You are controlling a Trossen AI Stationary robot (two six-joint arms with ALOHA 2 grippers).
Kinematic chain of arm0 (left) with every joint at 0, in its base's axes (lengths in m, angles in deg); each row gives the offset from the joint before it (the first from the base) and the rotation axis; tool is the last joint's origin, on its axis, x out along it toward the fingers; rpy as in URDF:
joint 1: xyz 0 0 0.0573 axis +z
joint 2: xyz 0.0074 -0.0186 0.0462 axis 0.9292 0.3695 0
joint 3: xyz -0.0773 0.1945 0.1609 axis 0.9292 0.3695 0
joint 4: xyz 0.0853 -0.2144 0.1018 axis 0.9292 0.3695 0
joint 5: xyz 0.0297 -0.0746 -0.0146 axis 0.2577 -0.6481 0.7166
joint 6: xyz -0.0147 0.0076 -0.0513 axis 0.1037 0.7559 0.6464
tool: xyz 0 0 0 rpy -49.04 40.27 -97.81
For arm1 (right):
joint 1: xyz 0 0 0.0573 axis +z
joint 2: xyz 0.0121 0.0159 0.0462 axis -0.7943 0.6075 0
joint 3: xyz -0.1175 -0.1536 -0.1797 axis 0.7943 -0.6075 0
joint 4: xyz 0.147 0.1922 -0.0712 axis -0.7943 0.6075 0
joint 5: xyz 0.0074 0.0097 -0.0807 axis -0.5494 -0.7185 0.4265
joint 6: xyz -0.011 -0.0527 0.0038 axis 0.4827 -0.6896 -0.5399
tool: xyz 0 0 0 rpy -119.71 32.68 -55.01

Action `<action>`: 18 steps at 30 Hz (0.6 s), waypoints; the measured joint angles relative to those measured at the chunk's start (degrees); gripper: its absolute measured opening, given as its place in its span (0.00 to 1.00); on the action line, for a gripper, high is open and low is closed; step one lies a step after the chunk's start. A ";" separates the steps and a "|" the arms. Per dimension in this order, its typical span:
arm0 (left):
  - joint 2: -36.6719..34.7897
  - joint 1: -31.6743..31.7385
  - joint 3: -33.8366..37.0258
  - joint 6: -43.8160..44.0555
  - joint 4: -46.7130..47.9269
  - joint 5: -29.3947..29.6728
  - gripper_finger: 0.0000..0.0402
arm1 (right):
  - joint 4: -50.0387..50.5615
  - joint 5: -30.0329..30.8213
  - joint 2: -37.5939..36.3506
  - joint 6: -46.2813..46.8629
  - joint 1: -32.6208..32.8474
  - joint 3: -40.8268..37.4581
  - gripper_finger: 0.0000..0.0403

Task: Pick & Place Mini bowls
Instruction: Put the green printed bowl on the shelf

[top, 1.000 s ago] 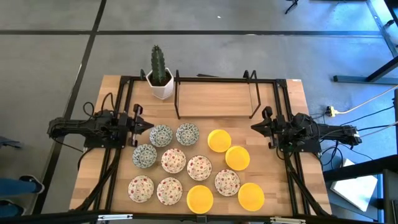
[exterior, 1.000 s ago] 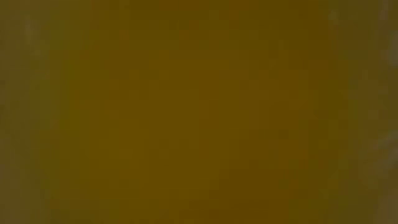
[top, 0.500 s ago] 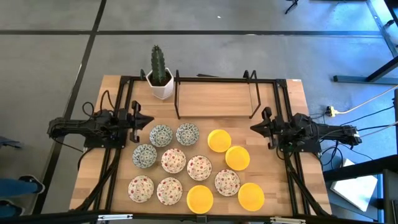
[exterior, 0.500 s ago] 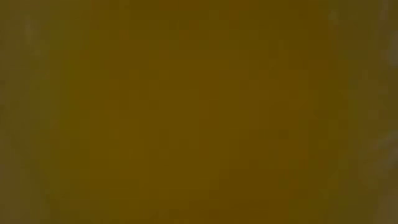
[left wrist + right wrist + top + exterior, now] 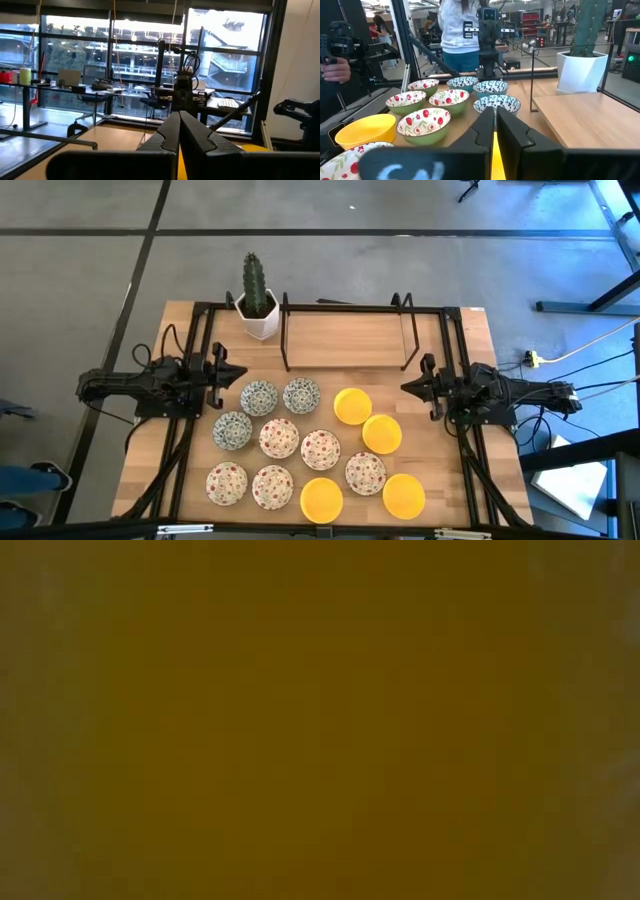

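On the worktop the left claw waits with fingers pressed together, holding nothing. Just to its right lie the bowls, twelve in a cluster from the middle to the front edge; a blue-green bowl is nearest to it. Farther right, the right claw is also clenched and empty, with a yellow bowl near it.

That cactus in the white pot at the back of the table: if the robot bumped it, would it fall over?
Possibly. The cactus stands tall above a narrow white pot, so it looks top-heavy and apt to tip. The pot looks rigid and glossy, likely ceramic, so it might slide on the wooden table and chip if it fell.
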 joint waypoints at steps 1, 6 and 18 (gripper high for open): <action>0.03 0.00 0.00 -0.33 1.43 0.70 0.01 | -0.01 -0.12 0.00 0.00 -0.01 0.00 0.05; 2.22 0.00 0.00 -1.49 6.86 5.29 0.01 | -0.94 -3.00 0.00 -2.58 0.02 0.00 0.05; 4.13 0.00 0.00 -2.91 -1.53 6.32 0.01 | -1.42 -9.89 11.05 -0.05 5.50 12.84 0.05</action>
